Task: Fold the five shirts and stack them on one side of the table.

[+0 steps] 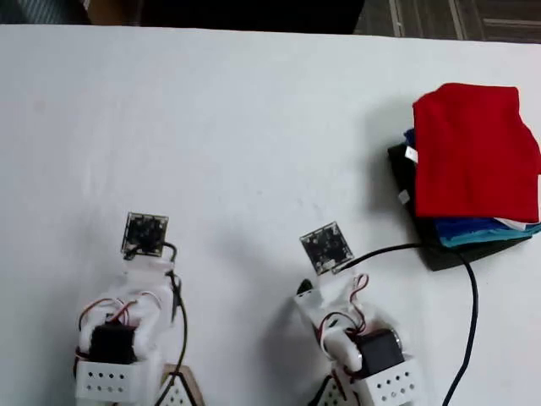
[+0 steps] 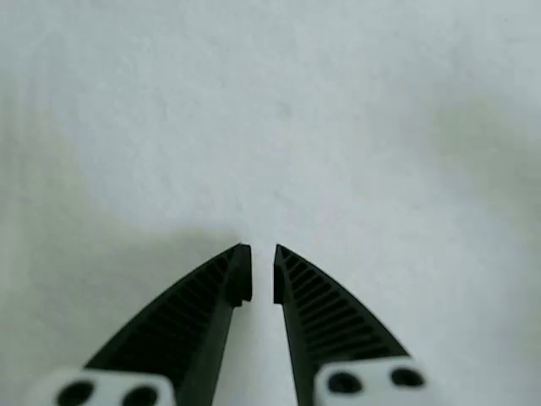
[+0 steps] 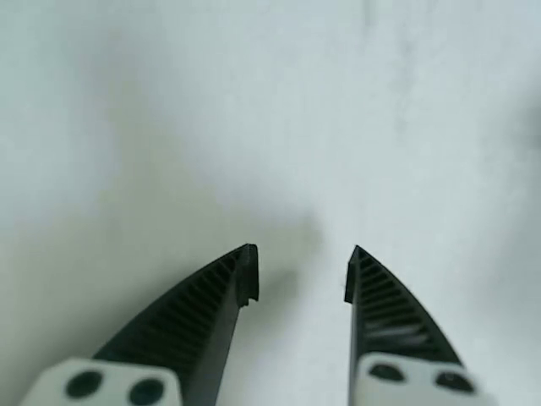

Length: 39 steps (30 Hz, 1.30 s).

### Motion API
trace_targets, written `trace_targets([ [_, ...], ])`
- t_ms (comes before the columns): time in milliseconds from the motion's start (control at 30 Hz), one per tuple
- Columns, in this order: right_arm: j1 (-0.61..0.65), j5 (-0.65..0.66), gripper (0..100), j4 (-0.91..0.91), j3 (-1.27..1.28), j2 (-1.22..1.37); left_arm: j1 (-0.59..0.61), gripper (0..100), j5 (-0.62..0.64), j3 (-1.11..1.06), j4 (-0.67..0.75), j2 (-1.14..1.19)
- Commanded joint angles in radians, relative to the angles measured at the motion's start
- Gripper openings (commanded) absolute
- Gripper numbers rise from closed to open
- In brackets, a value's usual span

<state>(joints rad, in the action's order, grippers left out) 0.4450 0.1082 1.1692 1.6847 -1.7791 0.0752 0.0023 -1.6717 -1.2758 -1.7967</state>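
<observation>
Folded shirts lie in one stack at the table's right side. A red shirt (image 1: 473,152) is on top, with blue (image 1: 461,227) and teal (image 1: 499,237) edges under it and a black shirt (image 1: 410,178) at the bottom. Two arms (image 1: 127,338) (image 1: 363,338) are drawn back at the near edge, well away from the stack. My left gripper (image 2: 260,258) hangs over bare white table, its jaws almost together with nothing between them. My right gripper (image 3: 300,264) is open over bare table, also holding nothing.
The white table (image 1: 237,127) spreads wide to the left of the stack and ahead of both arms. A black cable (image 1: 470,296) runs from one arm's wrist camera past the stack's near corner and off the front edge.
</observation>
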Motion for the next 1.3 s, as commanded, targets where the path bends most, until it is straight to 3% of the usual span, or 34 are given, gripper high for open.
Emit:
trace_targets([
  [0,-0.093,-0.003,18.0,-0.202,-0.017,-0.016,-0.011,8,0.005,-0.022,0.006,-0.017],
  [100,-0.197,-0.011,18.0,-0.378,-0.035,-0.016,-0.011,8,0.005,-0.022,0.006,-0.017],
  [200,-0.196,-0.011,17.8,-0.432,0.009,-0.015,-0.014,8,0.005,-0.022,0.008,-0.017],
  [433,-0.159,-0.006,17.7,-0.168,0.008,-0.015,-0.011,8,0.002,-0.022,0.025,-0.017],
  [500,-0.180,0.003,17.6,-0.165,0.008,-0.015,-0.014,8,-0.012,-0.022,0.112,-0.018],
  [667,-0.234,0.161,17.9,-0.266,0.003,-0.012,-0.015,8,-0.318,-0.013,0.535,-0.018],
  [767,-0.226,0.161,18.0,-0.231,-0.043,-0.007,-0.035,8,-0.374,-0.002,0.677,-0.014],
  [1000,-0.226,0.160,18.0,-0.062,-0.284,-0.004,-0.051,9,-0.281,0.189,0.554,-0.012],
  [1133,-0.231,0.161,18.0,-0.004,-0.361,-0.002,-0.057,19,-0.187,0.278,0.433,-0.011],
  [1267,-0.232,0.161,18.0,0.031,-0.465,0.096,-0.055,24,-0.196,0.231,0.315,-0.011],
])
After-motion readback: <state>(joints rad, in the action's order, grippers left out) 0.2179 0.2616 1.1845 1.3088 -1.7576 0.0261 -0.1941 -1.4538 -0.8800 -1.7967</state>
